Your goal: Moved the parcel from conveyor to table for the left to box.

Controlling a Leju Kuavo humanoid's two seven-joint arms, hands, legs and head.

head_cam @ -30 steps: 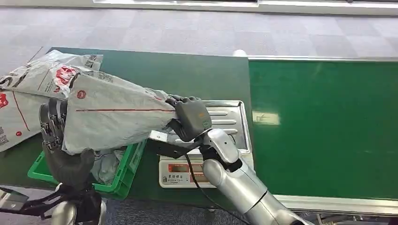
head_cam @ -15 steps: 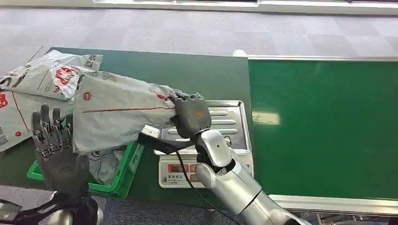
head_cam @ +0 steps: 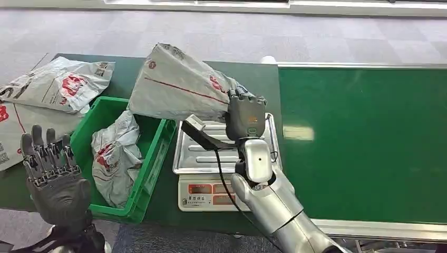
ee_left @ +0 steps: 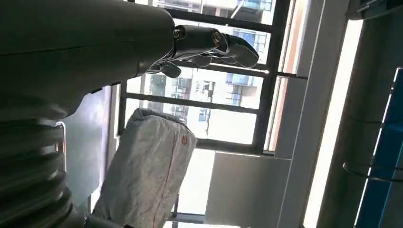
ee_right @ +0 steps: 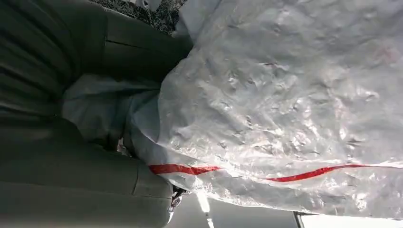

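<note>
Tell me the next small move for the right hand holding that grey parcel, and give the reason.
Probably lower the parcel straight down onto the scale tray. The right hand grips it by one end, raised above the scale tray, its far end over the crate's back edge. The left hand waits open at the crate's near corner, and one parcel already lies inside.

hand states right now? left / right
Left hand: open, fingers apart, holding nothing.
Right hand: holding the grey parcel above the scale.
</note>
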